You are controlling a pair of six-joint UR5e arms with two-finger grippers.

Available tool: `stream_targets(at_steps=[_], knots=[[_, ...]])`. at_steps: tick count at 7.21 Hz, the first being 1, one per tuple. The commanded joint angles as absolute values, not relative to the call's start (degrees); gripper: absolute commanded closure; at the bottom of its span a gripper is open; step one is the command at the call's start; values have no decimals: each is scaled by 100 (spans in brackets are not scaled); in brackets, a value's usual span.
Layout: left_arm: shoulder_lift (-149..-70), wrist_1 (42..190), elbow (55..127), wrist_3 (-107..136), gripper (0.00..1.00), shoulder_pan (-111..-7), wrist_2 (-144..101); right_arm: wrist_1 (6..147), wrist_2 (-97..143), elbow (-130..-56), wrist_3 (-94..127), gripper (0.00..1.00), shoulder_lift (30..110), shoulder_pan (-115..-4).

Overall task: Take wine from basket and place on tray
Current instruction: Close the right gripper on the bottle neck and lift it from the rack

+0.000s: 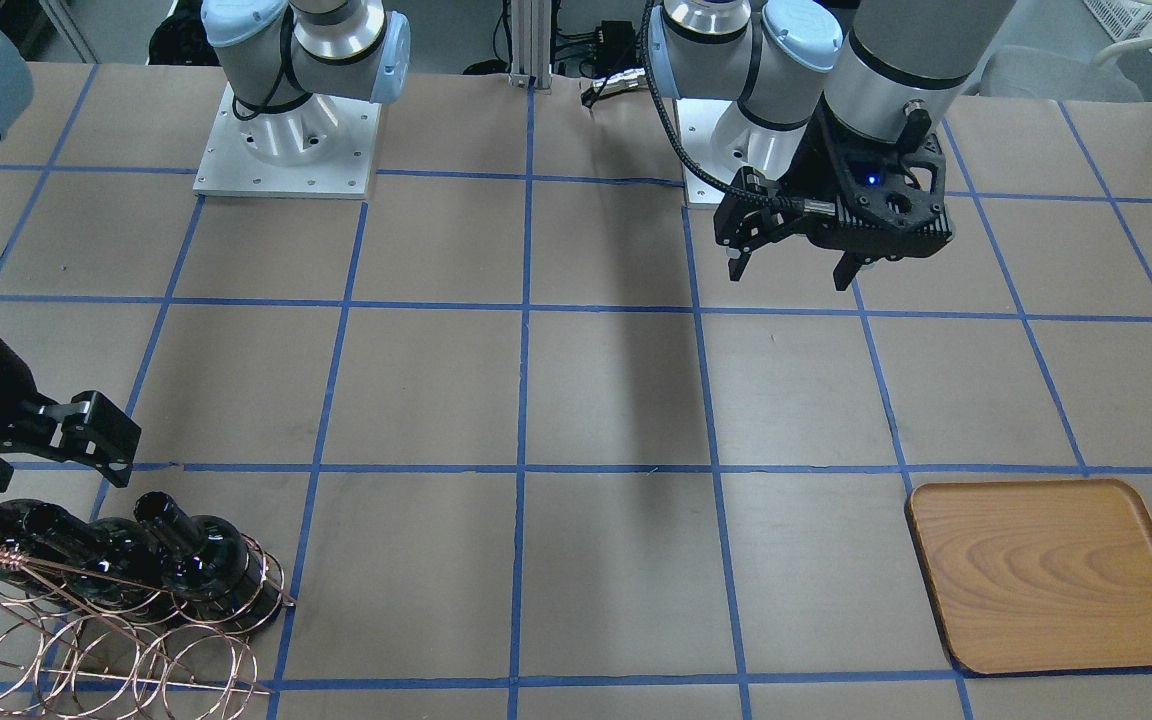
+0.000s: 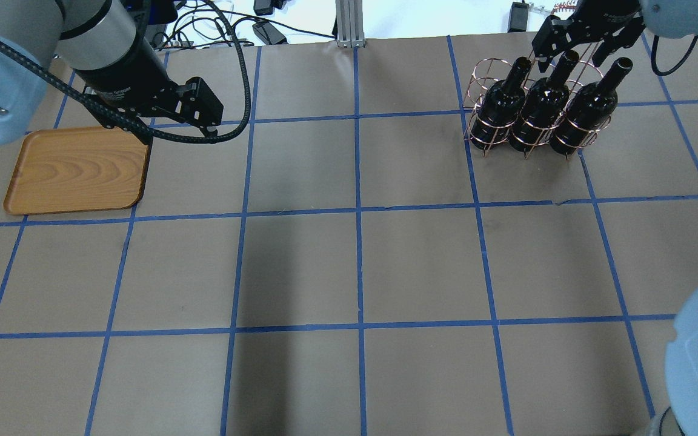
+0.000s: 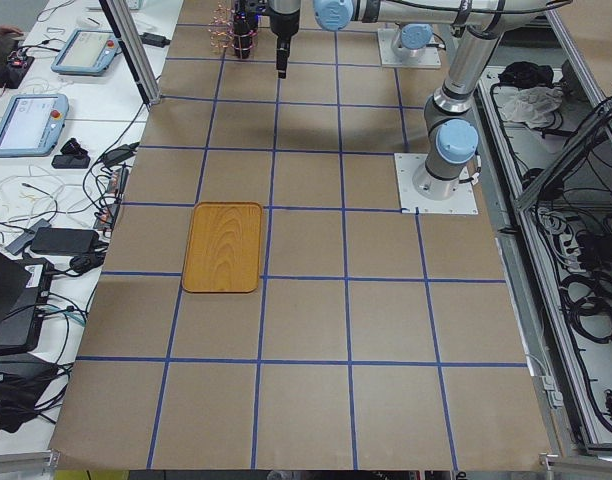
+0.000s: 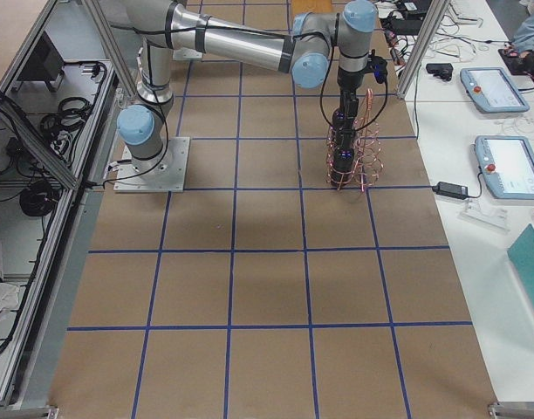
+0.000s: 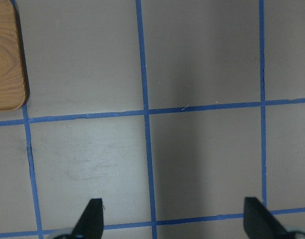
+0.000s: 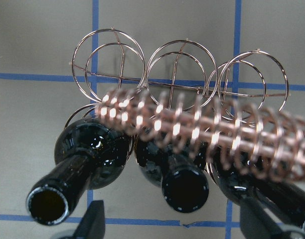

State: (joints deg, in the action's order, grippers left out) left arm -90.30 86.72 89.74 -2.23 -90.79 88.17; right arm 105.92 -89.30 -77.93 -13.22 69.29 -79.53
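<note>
Three black wine bottles stand in the copper wire basket (image 2: 481, 68) at the far right: left (image 2: 497, 108), middle (image 2: 540, 104), right (image 2: 588, 108). My right gripper (image 2: 567, 51) is open just above the middle bottle's neck and touches nothing. In the right wrist view the middle bottle's mouth (image 6: 185, 187) lies between the spread fingers (image 6: 92, 221), under the basket's twisted handle (image 6: 202, 127). The wooden tray (image 2: 76, 169) lies bare at the far left. My left gripper (image 1: 791, 272) is open and empty above the table, beside the tray.
The basket's back loops (image 6: 110, 57) are empty. The table is brown paper with a blue tape grid (image 2: 358, 212). A frame post (image 2: 349, 24) and cables stand at the far edge. Both arm bases (image 1: 286, 140) sit at the robot's side.
</note>
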Motion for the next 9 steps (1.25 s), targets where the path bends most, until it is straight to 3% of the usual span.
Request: stream_targets(at_steps=[1,4,7,9], knots=[[-9009,8684,8974,-229,0,-9079,8868,10853,-8938,-7778,-1327,11,6768,-7945],[-8983,8684,8982,-229,0,-9044,8816,11030,-8930,-7770,-1266,28,6671,-7945],[-8974,8684,8982,-229,0,-9009,8798,10987,-8956,-7778,-1239,59,6688,-7937],[-8974,8684,8982,-237,0,-9018,8807,10873,-8956,-7778,-1239,67,6750,-7937]])
